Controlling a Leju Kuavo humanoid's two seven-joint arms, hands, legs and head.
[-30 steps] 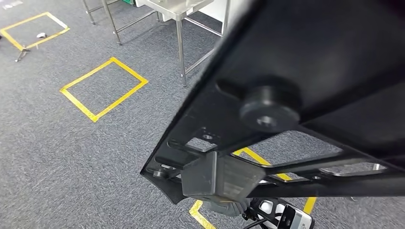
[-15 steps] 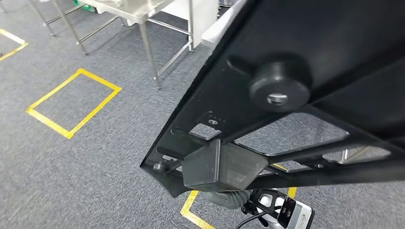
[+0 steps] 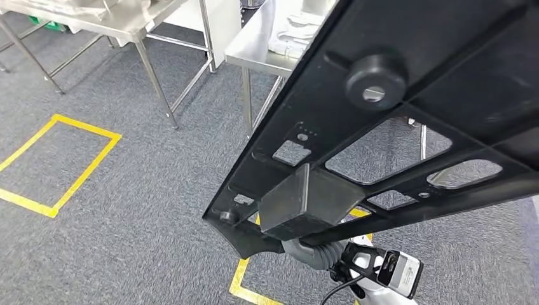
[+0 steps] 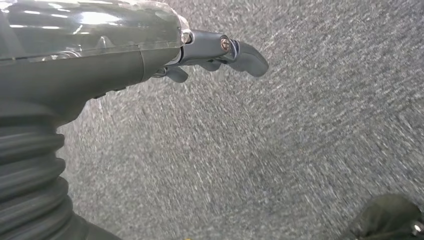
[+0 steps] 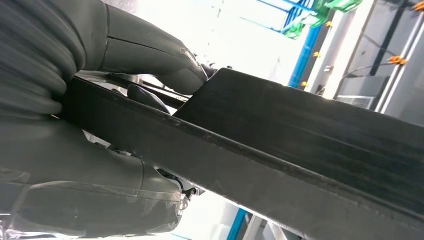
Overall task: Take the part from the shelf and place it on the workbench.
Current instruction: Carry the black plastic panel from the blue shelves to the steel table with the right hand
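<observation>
the part [image 3: 407, 108], a large flat black plastic panel with cut-out windows, a round boss and a boxy block on its underside, rides tilted across the head view, carried high and close to the camera. over the last second the whole floor scene has slid leftward and downward behind it: the yellow tape square on the grey carpet [image 3: 51, 165] now sits at the left edge, and a stainless steel bench [image 3: 254, 44] with thin legs has come in near the top centre, with a second steel bench [image 3: 95, 16] beside it at the upper left. that shift reads as the robot turning and walking, not the panel moving; the panel keeps much the same place in the picture. the judgement is that the pick from the shelf is done and the carry toward the bench is under way, with the set-down yet to come.

the right hand [image 5: 125, 150] grips the panel's near edge from below, its thick grey thumb and darker fingers [image 5: 145, 97] clamped on either side of the black rim in the right wrist view; in the head view the grey ribbed wrist cover [image 3: 311, 254] shows just under the panel's lower corner. the left hand [image 4: 215, 50] hangs at the robot's side over the carpet, holding nothing, its fingers loosely extended and slightly curled.
</observation>
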